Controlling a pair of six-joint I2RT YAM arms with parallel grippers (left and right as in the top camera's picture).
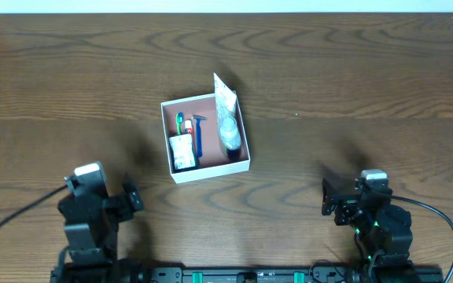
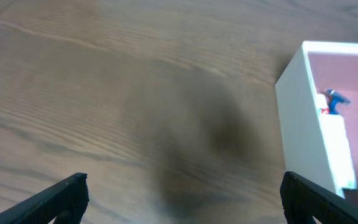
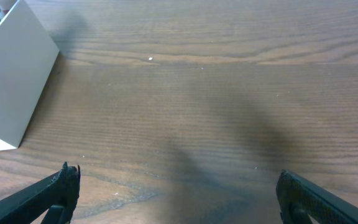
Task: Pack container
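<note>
The container (image 1: 208, 170), a shallow white box with a pink-brown inside, sits mid-table. In it lie a green toothbrush, a blue razor (image 1: 198, 134), a small green-white packet (image 1: 182, 152) and a clear bottle with a white packet (image 1: 227, 118) along the right wall. My left gripper (image 1: 132, 196) is open and empty, low and left of the box. My right gripper (image 1: 330, 200) is open and empty, low and right of it. The left wrist view shows the box's white wall (image 2: 303, 124); the right wrist view shows its corner (image 3: 14, 81).
Bare dark wood table (image 1: 352, 86) all around the box. Black cables run from both grippers' wrists. The table's far edge meets a pale wall at the top.
</note>
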